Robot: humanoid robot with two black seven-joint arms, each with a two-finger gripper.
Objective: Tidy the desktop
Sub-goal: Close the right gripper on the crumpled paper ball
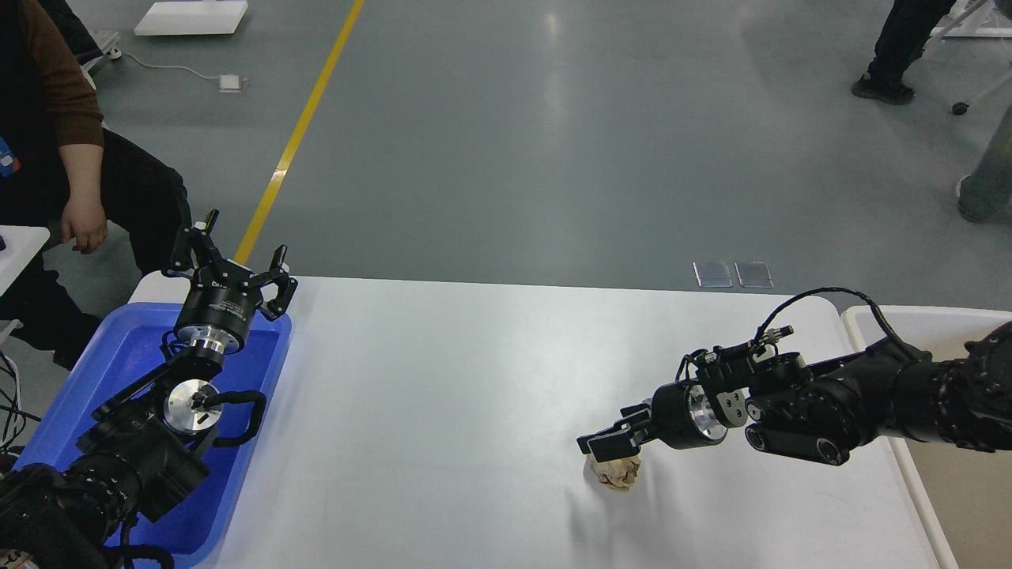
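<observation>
The desktop (443, 411) is a wide white tabletop. A crumpled brown paper ball (619, 472) lies on it, right of centre near the front. My right gripper (607, 447) comes in from the right and sits low over the ball, its black fingers apart at the ball's top, covering its upper part. I cannot tell whether they touch it. My left gripper (231, 265) is open and empty, pointing level toward the far side, over the far end of the blue tray (71, 419) on the desktop's left end.
A cream-white bin (874, 314) stands off the desktop's right end, partly behind my right arm. A seated person (71, 182) is at the far left, close to the tray. Another person stands on the grey floor at the far right.
</observation>
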